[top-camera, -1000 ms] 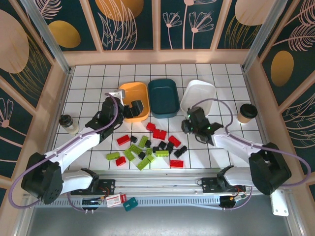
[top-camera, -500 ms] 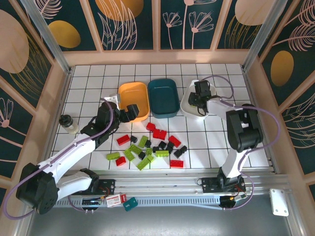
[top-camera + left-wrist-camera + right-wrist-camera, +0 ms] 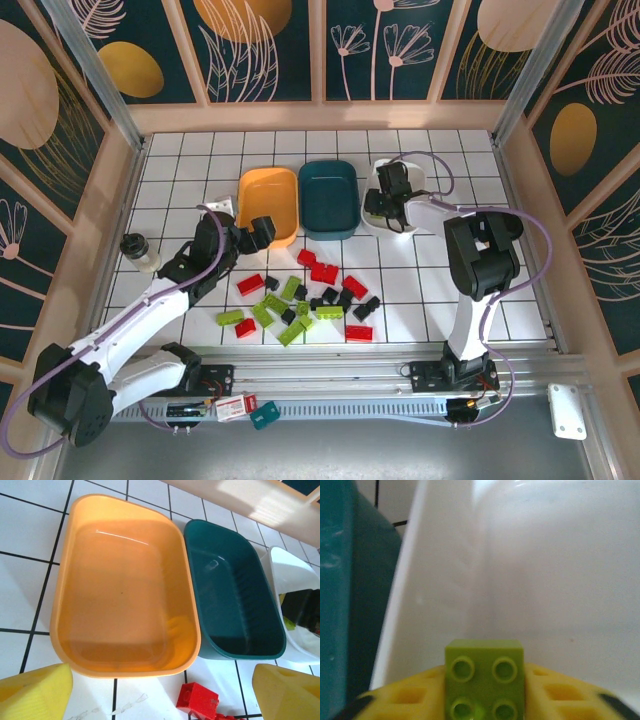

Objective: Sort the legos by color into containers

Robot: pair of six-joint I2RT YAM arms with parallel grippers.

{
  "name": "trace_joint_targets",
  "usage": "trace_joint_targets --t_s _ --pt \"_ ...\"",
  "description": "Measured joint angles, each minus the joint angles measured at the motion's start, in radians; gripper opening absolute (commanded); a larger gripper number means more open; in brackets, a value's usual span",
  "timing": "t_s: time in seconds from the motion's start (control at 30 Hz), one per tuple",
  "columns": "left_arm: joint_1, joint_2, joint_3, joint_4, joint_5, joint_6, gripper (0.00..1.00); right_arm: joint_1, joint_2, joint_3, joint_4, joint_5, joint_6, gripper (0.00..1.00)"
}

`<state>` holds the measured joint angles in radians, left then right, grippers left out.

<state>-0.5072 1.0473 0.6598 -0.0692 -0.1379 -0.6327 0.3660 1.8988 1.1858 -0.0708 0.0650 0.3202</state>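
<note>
R end effector point(image 3: 386, 204) gripping lego point(image 3: 485, 677), L end effector point(image 3: 259, 232) released, tiled table point(image 3: 455, 275), floral walls point(image 3: 270, 55)

A robot test cell: gridded white table point(image 3: 420, 290) walled by leaf-patterned panels point(image 3: 380, 50).

Nothing readable anywhere at the moment. On the near rail point(image 3: 330, 372) sits a small red-and-white sticker point(image 3: 232, 405), with a teal tag point(image 3: 263, 414) just to its right, and both are far too small to make out any lettering or numbers.
</note>
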Motion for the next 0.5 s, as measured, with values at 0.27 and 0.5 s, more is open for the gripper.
trace_joint_targets --t_s 0.27,0.5 --pt "0.0 -0.053 -0.017 -0.071 -0.1 -0.051 0.91 0.001 -0.194 -0.151 0.025 0.027 0.024 0.62" --pt "0.0 -0.03 -0.091 -0.107 -0.159 -0.09 0.87 0.089 -0.487 -0.302 0.085 0.054 0.034 0.62"
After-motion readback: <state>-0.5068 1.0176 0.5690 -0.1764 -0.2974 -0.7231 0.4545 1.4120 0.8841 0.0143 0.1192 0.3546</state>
